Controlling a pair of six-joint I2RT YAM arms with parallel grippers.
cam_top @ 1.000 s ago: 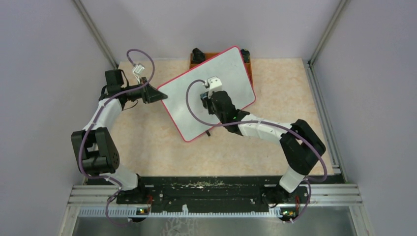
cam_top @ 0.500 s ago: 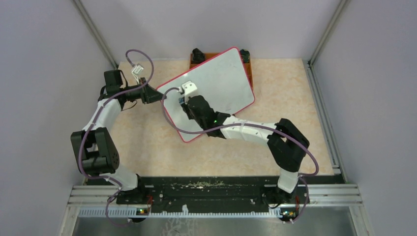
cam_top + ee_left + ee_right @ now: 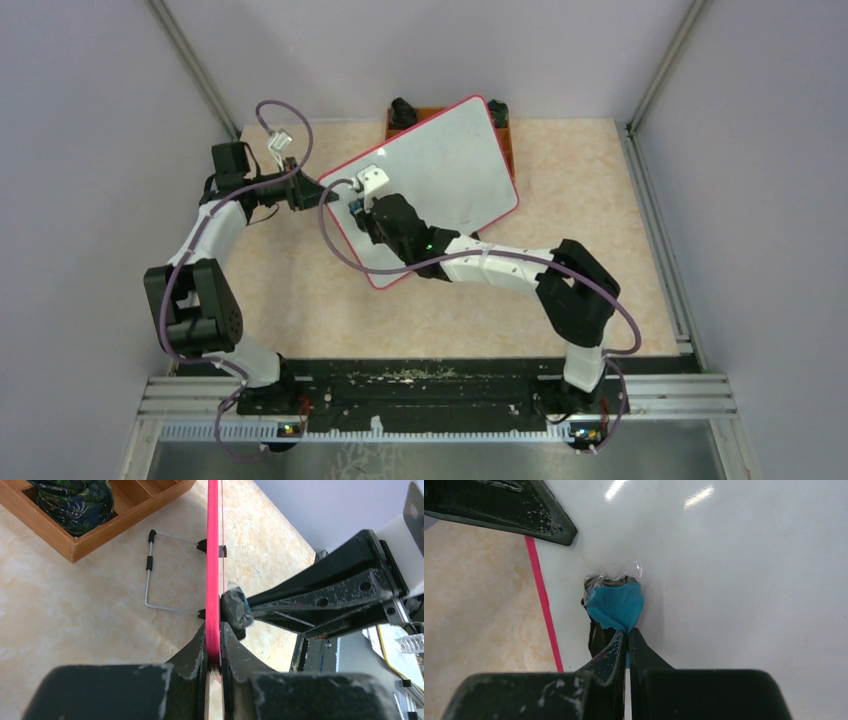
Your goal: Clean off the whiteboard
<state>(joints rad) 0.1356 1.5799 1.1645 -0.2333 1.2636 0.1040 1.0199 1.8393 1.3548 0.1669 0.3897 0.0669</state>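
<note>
Left end effector (image 3: 214, 630) pinches whiteboard (image 3: 450, 160) left rim. Right end effector (image 3: 628, 632), clamped on blue pad (image 3: 616, 605), sits at that edge. Board's long axis runs away far-right.

Your left arm (image 3: 215, 235) and right arm (image 3: 500, 268) show white links, black joints and looping purple cables (image 3: 287, 102). A green light (image 3: 429, 241) glows on the right one. The left gripper (image 3: 214, 632) and right gripper (image 3: 628, 634) are black, scuffed and chipped.

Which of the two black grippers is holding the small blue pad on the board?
The right gripper: it pinches the blue pad against the white, red-rimmed whiteboard. The left gripper only clamps the board's red edge.
</note>
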